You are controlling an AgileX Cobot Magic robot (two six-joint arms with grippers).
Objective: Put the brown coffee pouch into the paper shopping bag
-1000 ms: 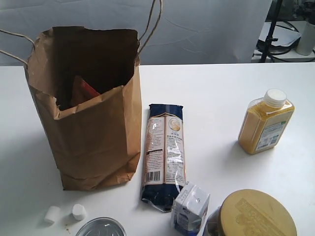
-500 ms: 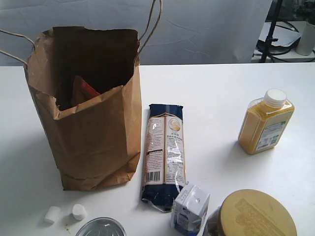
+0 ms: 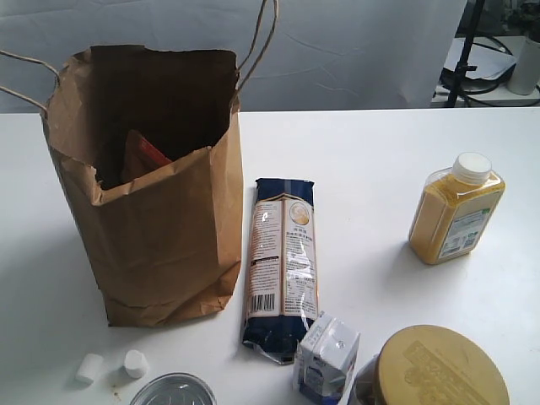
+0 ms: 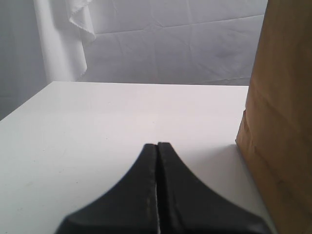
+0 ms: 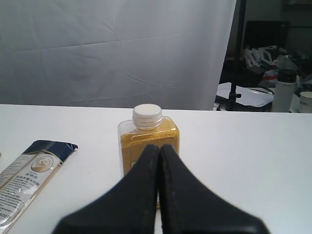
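The brown coffee pouch (image 3: 143, 157) sat down inside the paper shopping bag (image 3: 160, 245). Only a crinkled orange-red part of it showed through the open mouth; the rest was hidden by the bag's near wall. The bag stood upright on the white table (image 3: 380, 152), its top edge creased. One pair of cord handles (image 3: 261, 42) rose at about one o'clock from the mouth, and another loop ran out of sight at ten o'clock.

Seen through its wrist camera, the left gripper (image 4: 157, 145) had its black fingers pressed flat together with nothing between them. It hung well above bare tabletop with the bag's brown side close by. The right gripper (image 5: 159, 146) was likewise closed tight on nothing, and its tips pointed at a yellow bottle (image 3: 456, 211) with a white cap, which stood upright just beyond them.

At three o'clock from the bag, just beside its base, a dark blue packet (image 3: 283, 266) lay flat with its barcode end toward the camera. The yellow bottle stood well apart from it, farther out at three o'clock. At five o'clock from the bag a small white-and-blue carton (image 3: 327, 354) touched or overlapped the packet's near end. Beside that was a jar with a tan lid (image 3: 439, 367), cut off by the frame edge. At seven o'clock from the bag's base lay two small white cylinders (image 3: 110, 366), and just in front of them the rim of a metal can (image 3: 173, 390). A white cloth backdrop (image 3: 354, 51) hung behind the table.
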